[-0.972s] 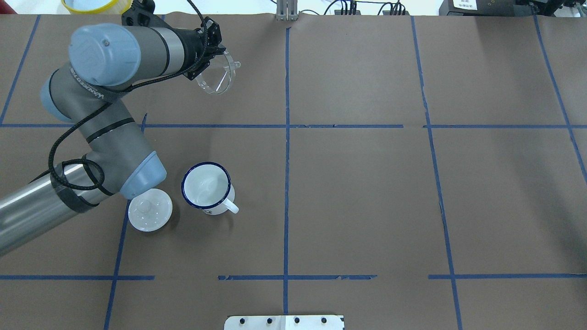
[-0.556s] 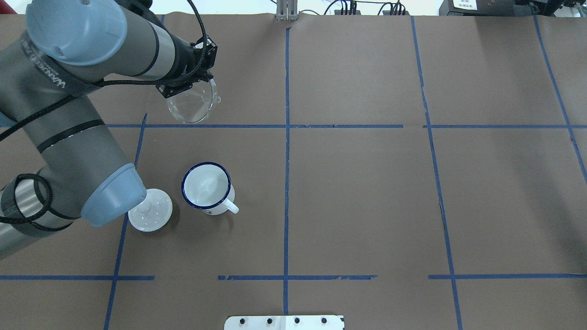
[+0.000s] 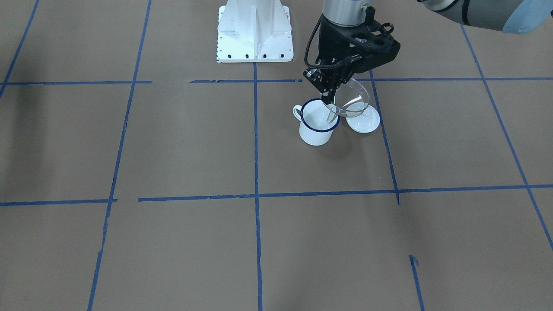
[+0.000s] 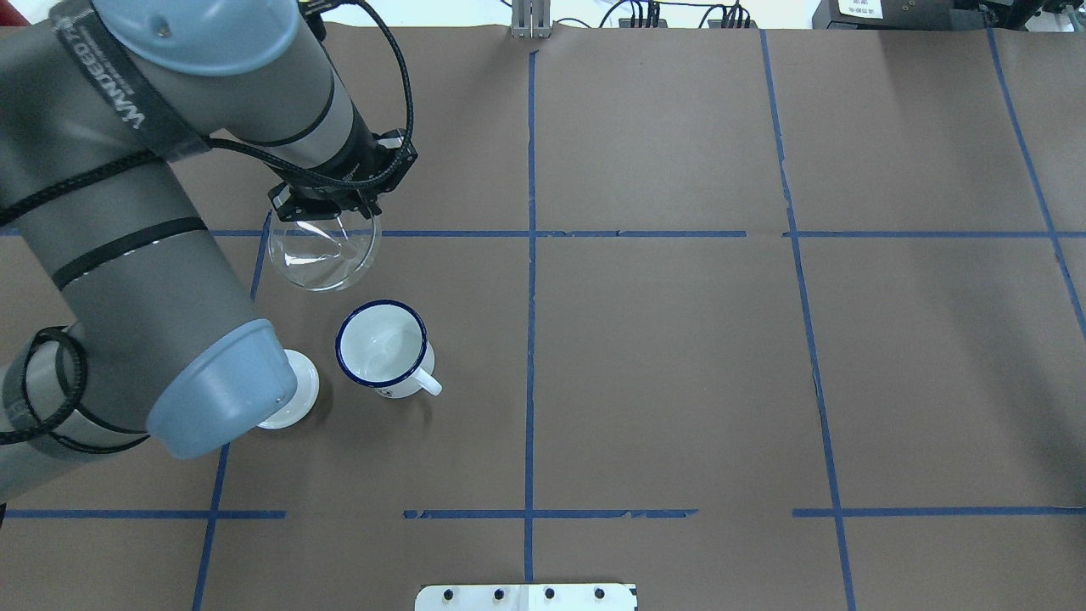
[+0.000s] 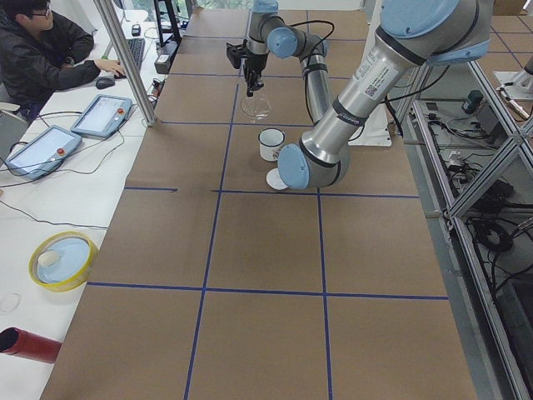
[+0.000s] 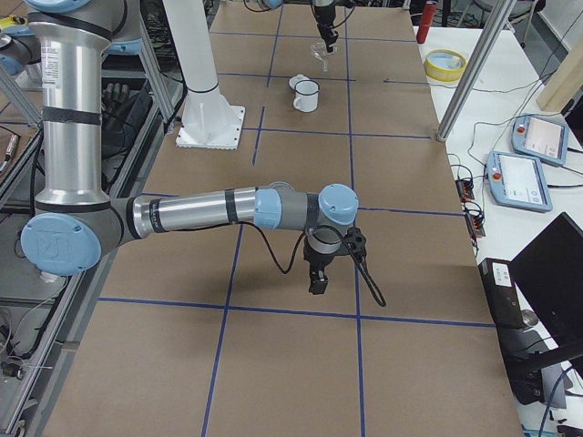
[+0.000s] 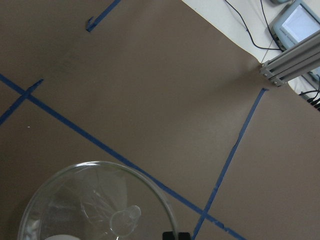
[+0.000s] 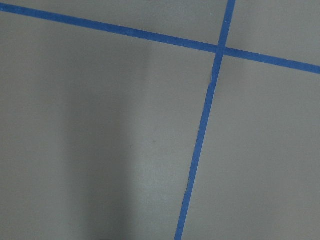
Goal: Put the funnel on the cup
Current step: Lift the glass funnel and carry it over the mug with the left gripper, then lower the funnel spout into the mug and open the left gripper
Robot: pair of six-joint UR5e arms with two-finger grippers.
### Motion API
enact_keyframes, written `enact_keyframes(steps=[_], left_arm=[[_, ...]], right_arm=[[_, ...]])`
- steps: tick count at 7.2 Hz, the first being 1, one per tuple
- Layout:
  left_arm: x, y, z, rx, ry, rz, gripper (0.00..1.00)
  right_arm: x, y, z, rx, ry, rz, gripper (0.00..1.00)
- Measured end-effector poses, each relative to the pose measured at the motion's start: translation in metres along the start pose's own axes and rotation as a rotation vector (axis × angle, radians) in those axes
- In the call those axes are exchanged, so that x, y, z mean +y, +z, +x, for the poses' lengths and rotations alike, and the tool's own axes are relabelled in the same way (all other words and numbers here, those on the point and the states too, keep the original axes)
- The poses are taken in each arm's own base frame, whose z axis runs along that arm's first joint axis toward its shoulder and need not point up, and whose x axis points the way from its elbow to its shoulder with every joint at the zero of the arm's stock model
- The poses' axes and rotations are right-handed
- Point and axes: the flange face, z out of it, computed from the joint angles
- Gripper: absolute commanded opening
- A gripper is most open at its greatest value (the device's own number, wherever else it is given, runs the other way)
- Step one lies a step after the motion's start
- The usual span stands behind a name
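Observation:
My left gripper [image 4: 333, 206] is shut on the rim of the clear funnel [image 4: 321, 255] and holds it in the air, tilted, spout pointing down and sideways. The funnel hangs just beyond and to the left of the white mug with the blue rim [image 4: 381, 344], which stands upright and empty with its handle to the right. In the front-facing view the funnel [image 3: 352, 102] overlaps the mug's rim [image 3: 319, 124]. The left wrist view shows the funnel's bowl and spout [image 7: 95, 205]. My right gripper [image 6: 318, 279] shows only in the exterior right view; I cannot tell its state.
A round white knobbed lid [image 4: 301, 392] lies just left of the mug, partly under my left arm's elbow [image 4: 216, 399]. Brown paper with blue tape lines [image 4: 530, 255] covers the table. The robot's base plate [image 4: 526, 596] sits at the near edge.
My left arm has carried the funnel from the far left of the table towards the robot, close to the mug. Its elbow now covers part of the lid.

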Motion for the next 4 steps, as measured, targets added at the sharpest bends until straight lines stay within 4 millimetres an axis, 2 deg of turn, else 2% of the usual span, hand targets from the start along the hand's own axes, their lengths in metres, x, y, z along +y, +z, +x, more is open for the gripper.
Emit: enact_keyframes(steps=[2, 4], left_arm=[[0.010, 0.039, 0.014, -0.117, 0.051, -0.038, 0.00], [0.037, 0.067, 0.024, -0.163, 0.097, -0.077, 0.00]], right_arm=[[0.000, 0.000, 0.000, 0.000, 0.000, 0.000, 1.00], [0.000, 0.000, 0.000, 0.000, 0.000, 0.000, 1.00]])
